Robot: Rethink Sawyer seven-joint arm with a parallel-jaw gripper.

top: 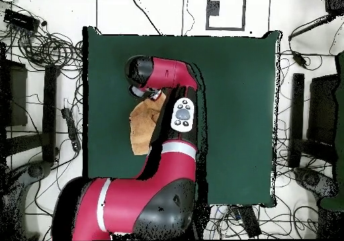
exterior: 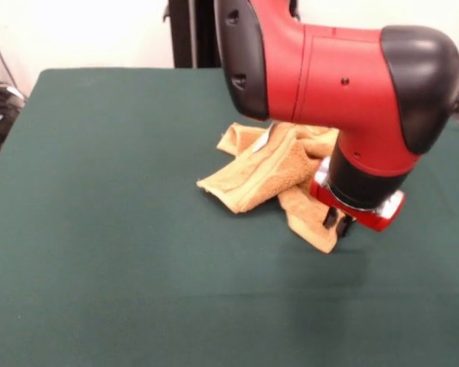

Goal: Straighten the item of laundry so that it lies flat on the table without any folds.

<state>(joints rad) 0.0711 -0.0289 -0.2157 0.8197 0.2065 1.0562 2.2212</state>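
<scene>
One crumpled towel (exterior: 271, 168) touches the gripper (exterior: 338, 222); whether it grips, I cannot tell.

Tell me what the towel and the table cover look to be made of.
The towel looks like soft terry cotton: golden-orange, nubby looped pile, limp crumpled folds. The table cover looks like matte dark green felt or similar cloth: flat, no sheen, no visible weave.

Front faces robot; overhead looks down; both share table (exterior: 99, 252).

Tangled cables (top: 44, 47) and black stands (top: 50, 104) lie on the floor (top: 295, 17).
</scene>
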